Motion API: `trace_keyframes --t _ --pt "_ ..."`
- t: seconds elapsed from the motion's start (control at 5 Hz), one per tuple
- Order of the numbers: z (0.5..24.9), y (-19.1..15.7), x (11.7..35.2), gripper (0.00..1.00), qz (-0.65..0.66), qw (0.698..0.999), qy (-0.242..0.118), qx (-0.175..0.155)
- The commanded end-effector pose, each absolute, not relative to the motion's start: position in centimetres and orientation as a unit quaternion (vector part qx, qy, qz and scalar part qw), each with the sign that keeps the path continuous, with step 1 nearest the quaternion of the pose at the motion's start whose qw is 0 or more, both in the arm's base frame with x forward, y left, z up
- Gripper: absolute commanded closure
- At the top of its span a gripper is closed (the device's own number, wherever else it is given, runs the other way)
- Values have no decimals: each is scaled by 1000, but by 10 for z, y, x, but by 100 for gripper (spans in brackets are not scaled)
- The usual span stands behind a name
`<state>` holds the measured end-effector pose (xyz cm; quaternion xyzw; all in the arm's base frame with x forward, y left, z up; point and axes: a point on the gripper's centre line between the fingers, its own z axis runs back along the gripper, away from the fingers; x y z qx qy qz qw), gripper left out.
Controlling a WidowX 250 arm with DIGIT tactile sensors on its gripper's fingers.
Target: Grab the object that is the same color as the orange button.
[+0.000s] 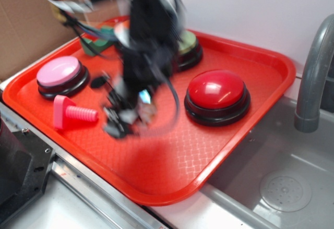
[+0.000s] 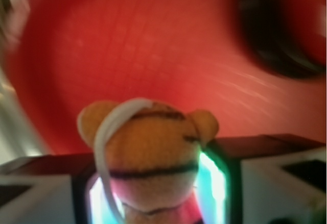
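- The small orange plush tiger [image 2: 150, 157], with black stripes and a white string loop [image 2: 110, 142] over its head, is seen in the wrist view wedged between the two fingers [image 2: 46, 193], its head standing up past them.
- The fingers are closed against its sides, so the toy is judged to be gripped; a pink patch is seen at its lower edge and cannot be identified.
- In the exterior view the gripper [image 1: 128, 115] is heavily blurred over the middle of the red tray [image 1: 172, 171], and the toy itself cannot be made out there.
- Whether the tiger is lifted clear of the tray floor or still touching it cannot be told from either view.
- The orange button is not clearly shown; only an orange sliver is glimpsed behind the arm at the back of the tray.
- Left untouched on the tray are the red button [image 1: 216, 96], the pink button [image 1: 60, 74], the pale green button [image 1: 187, 46] and the pink screw-shaped toy [image 1: 73, 113].
- The grab is judged essentially done; at most, a clear lift off the tray is left to be confirmed.
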<state>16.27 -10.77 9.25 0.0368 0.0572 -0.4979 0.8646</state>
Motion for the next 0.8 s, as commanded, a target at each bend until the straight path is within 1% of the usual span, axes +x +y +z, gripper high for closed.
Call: trace_keyframes --t 0.0,0.2,0.4,0.6 --pt "195 -67 133 100 -265 964 8 31" --pt "217 -59 132 100 -144 988 39 38" --pt "219 -64 146 100 -21 998 52 -18" --pt "214 -70 153 39 104 990 98 7"
